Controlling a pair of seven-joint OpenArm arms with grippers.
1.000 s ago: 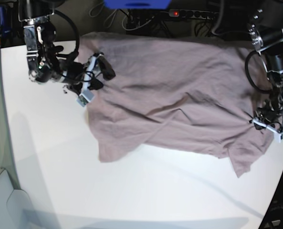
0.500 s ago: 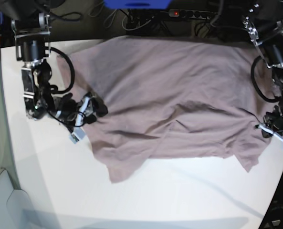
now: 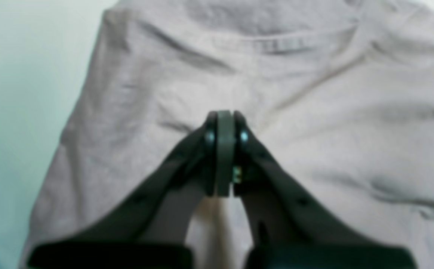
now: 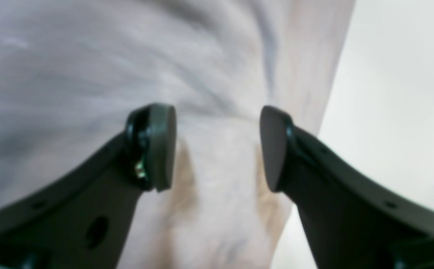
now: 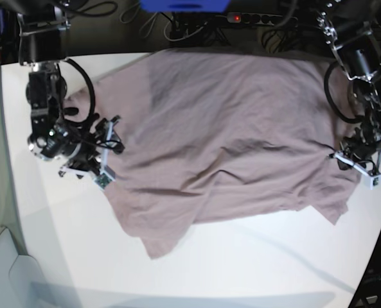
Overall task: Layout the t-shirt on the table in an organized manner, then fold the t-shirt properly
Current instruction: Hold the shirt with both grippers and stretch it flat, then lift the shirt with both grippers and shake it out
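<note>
The mauve t-shirt (image 5: pixel 229 128) lies spread and wrinkled across the white table (image 5: pixel 241 269), with a loose corner hanging toward the front left. My right gripper (image 5: pixel 106 151) hovers at the shirt's left edge. In the right wrist view its jaws (image 4: pixel 217 149) stand open over the cloth (image 4: pixel 71 67), nothing pinched, and bare table (image 4: pixel 388 93) lies to the right. My left gripper (image 5: pixel 341 157) is at the shirt's right edge. In the left wrist view it (image 3: pixel 224 119) is shut on the fabric (image 3: pixel 314 130), and creases run out from its tips.
A power strip (image 5: pixel 248 18) with a red light and a blue object (image 5: pixel 184 5) sit behind the table's back edge among cables. The table's curved edge (image 5: pixel 370 256) drops off at the front right. A pale grey surface (image 5: pixel 4 269) lies beyond the front left edge.
The right arm has swung from the back left toward the front and is still moving at the shirt's left edge. The shirt has spread wider to the left. The left gripper shifted slightly back and inward.
</note>
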